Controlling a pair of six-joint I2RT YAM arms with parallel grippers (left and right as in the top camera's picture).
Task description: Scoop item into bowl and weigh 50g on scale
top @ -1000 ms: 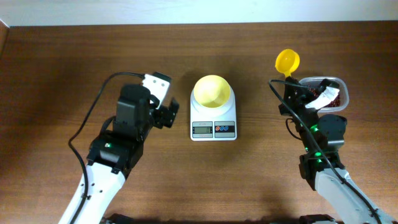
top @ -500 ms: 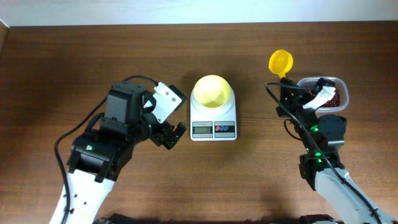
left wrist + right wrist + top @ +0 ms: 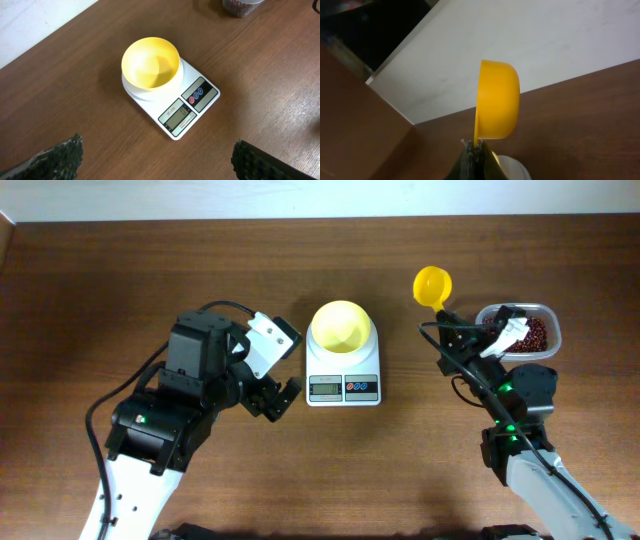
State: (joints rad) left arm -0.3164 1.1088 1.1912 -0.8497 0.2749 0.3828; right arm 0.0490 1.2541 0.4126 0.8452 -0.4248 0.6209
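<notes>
A pale yellow bowl (image 3: 342, 326) sits on the white scale (image 3: 343, 376) at the table's middle; both show in the left wrist view, the bowl (image 3: 150, 62) looking empty on the scale (image 3: 186, 110). Reddish-brown beans (image 3: 535, 333) lie in a clear tub (image 3: 546, 315) at the right. My right gripper (image 3: 447, 320) is shut on the handle of a darker yellow scoop (image 3: 431, 285), held in the air between tub and scale; the scoop (image 3: 497, 102) fills the right wrist view above the fingers (image 3: 474, 150). My left gripper (image 3: 278, 392) is open and empty, left of the scale.
The tub's edge (image 3: 240, 5) shows at the top of the left wrist view. A pale wall (image 3: 545, 55) runs behind the table's far edge. Cables hang from both arms.
My right gripper has carried the scoop leftward from above the tub toward the scale. My left arm swung in toward the scale between the first two frames, then held still.
</notes>
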